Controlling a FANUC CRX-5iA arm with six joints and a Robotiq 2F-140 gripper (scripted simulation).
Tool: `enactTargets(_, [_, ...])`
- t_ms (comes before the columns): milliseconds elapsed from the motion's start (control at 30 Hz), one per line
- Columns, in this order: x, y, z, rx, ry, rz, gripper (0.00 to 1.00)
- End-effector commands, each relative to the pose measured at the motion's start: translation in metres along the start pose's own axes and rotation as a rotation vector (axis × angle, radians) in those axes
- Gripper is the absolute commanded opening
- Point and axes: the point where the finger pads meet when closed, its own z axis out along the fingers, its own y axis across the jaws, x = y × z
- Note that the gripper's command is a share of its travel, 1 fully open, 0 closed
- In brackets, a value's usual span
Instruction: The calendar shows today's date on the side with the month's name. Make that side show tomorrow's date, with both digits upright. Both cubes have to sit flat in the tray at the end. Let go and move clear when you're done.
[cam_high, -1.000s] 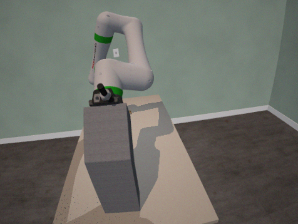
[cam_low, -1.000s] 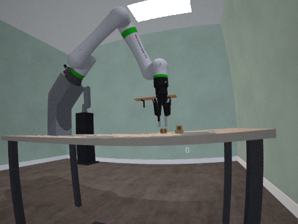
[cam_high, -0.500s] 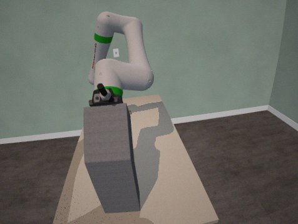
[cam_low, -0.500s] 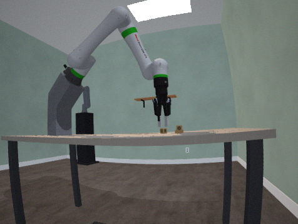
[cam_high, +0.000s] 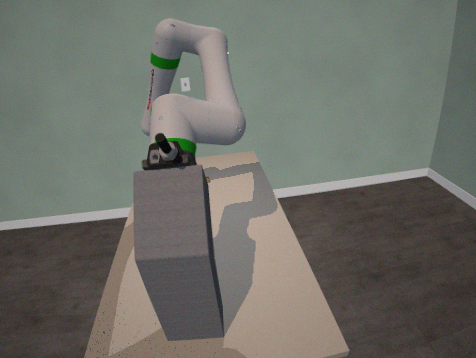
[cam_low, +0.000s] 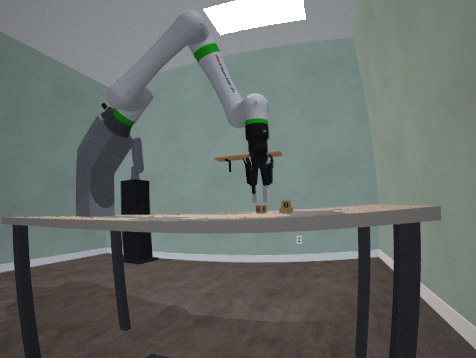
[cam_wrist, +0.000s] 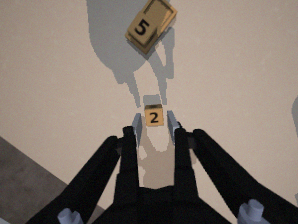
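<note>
In the wrist view a small wooden cube (cam_wrist: 154, 117) lies on the table with a 2 facing up. My gripper (cam_wrist: 154, 119) hangs straight above it, fingers partly open on either side of it and holding nothing. In the exterior view the fingertips (cam_low: 260, 197) stand a little above this cube (cam_low: 260, 208). A wooden tray with a second cube showing a 5 on top (cam_wrist: 150, 26) sits farther off, tilted in the wrist view; it also shows in the exterior view (cam_low: 285, 205). The month's name is not visible.
The robot's grey pedestal (cam_high: 175, 250) blocks the top view of the cubes and fingers. A black box (cam_low: 135, 220) stands behind the table by the pedestal. A wooden shelf hangs on the far wall behind the gripper.
</note>
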Motion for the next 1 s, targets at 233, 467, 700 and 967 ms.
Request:
enactTargets(233, [0.000, 0.000, 0.009, 0.000, 0.000, 0.000, 0.36])
enactTargets(467, [0.000, 0.000, 0.019, 0.000, 0.000, 0.000, 0.36])
enactTargets(700, [0.000, 0.000, 0.028, 0.000, 0.000, 0.000, 0.36])
enactTargets(967, [0.000, 0.000, 0.030, 0.000, 0.000, 0.000, 0.36])
